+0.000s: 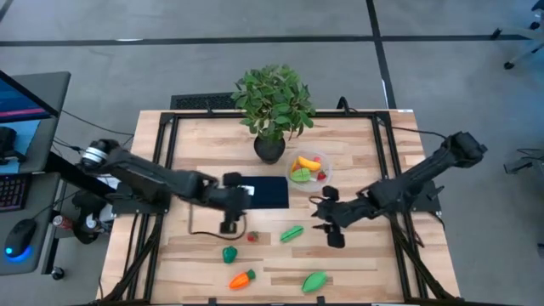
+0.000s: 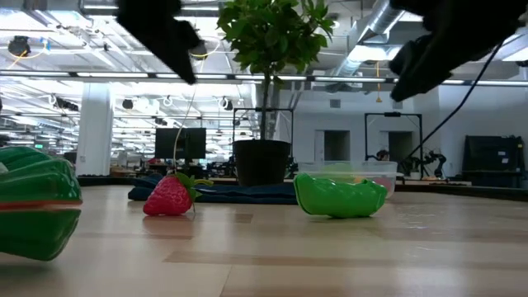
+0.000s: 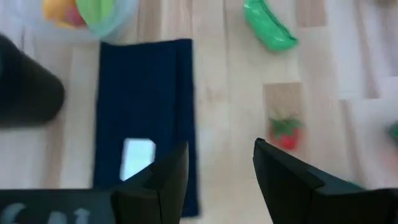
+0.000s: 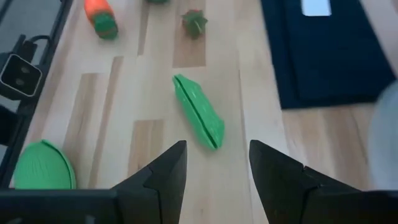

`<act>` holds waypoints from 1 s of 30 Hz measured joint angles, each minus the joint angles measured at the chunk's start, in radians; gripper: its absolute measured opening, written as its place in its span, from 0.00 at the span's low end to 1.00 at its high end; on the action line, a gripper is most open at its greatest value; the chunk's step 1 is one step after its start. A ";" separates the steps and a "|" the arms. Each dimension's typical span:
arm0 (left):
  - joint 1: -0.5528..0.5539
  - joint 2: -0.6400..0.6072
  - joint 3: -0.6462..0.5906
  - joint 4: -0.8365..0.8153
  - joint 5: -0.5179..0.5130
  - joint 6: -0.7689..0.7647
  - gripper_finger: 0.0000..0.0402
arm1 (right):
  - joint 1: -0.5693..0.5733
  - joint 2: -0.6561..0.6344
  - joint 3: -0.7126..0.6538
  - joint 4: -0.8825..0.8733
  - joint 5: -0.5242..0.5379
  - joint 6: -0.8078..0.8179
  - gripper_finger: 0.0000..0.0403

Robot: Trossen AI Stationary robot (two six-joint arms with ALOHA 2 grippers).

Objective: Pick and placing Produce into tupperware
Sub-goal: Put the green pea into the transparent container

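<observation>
The clear round tupperware (image 1: 308, 166) stands right of the plant pot and holds yellow, green and red pieces. Loose produce lies on the wood nearer the front: a strawberry (image 1: 252, 237), a green pea pod (image 1: 291, 233), a green pepper (image 1: 229, 253), a carrot (image 1: 242, 278) and a green piece (image 1: 314, 281). My left gripper (image 1: 229, 224) hangs open above the table beside the dark blue rectangle's near edge, left of the strawberry (image 3: 285, 132). My right gripper (image 1: 333, 235) hangs open to the right of the pea pod (image 4: 199, 112). Both (image 3: 221, 171) (image 4: 217, 168) hold nothing.
A leafy potted plant (image 1: 272, 106) stands at the back middle, its pot (image 1: 269, 149) next to the tupperware. A dark blue rectangle (image 1: 259, 191) with a white label lies flat behind the strawberry. Black frame rails (image 1: 161, 144) run along the table's left and right sides.
</observation>
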 joint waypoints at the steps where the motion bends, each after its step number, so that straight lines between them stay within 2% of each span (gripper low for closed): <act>1: -0.021 -0.036 -0.032 0.002 -0.012 -0.039 0.43 | -0.015 0.009 -0.001 0.018 -0.023 -0.014 0.41; 8: -0.178 -0.275 -0.225 0.033 -0.201 -0.314 0.43 | -0.111 0.074 -0.001 0.138 -0.222 -0.068 0.41; 14: -0.281 -0.434 -0.329 0.056 -0.359 -0.461 0.43 | -0.147 0.179 0.000 0.338 -0.358 -0.076 0.41; 19: -0.328 -0.508 -0.377 0.039 -0.409 -0.542 0.43 | -0.148 0.262 0.000 0.418 -0.363 -0.121 0.41; 24: -0.349 -0.520 -0.378 -0.023 -0.411 -0.568 0.43 | -0.146 0.341 -0.001 0.459 -0.363 -0.153 0.42; 30: -0.351 -0.518 -0.378 -0.048 -0.411 -0.568 0.43 | -0.145 0.398 -0.001 0.516 -0.360 -0.137 0.50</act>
